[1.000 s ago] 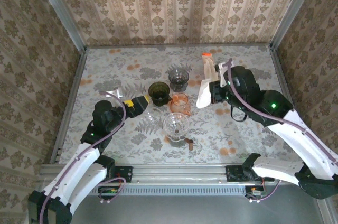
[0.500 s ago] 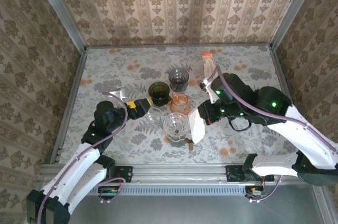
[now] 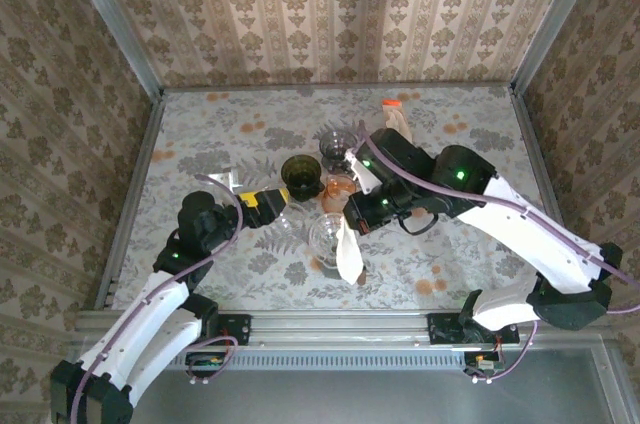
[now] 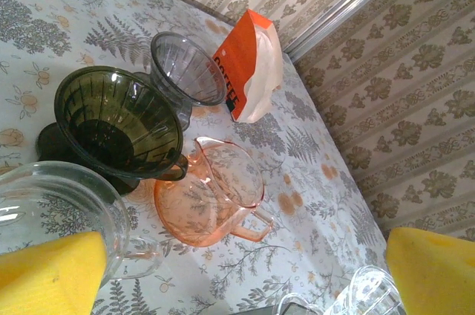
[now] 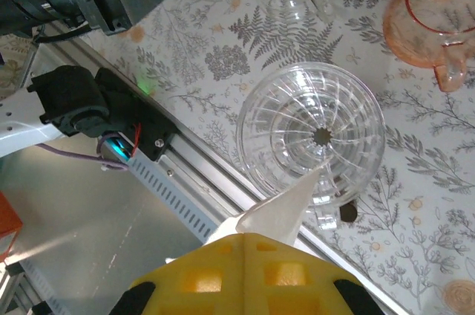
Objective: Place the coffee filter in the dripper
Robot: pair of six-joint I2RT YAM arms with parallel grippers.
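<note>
Two grippers work over the patterned table [image 3: 200, 134]. Right gripper [image 5: 245, 255] is clamped on the white coffee filter [image 5: 278, 207], whose pointed tip overlaps the near rim of the clear dripper [image 5: 312, 137]; the filter is not seated in the cone. Left gripper [image 3: 268, 200] has its yellow fingers [image 4: 52, 274] spread wide apart, near a green dripper [image 4: 119, 118] and a pink jug [image 4: 208, 203].

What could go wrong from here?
The coffee filter, pinched flat in the right gripper, has its tip over the near rim of the clear dripper, not its centre. Released now, it might slide off outside. Unopened, it may not seat as a cone. Pushing down could nudge the clear dripper into the pink jug.
</note>
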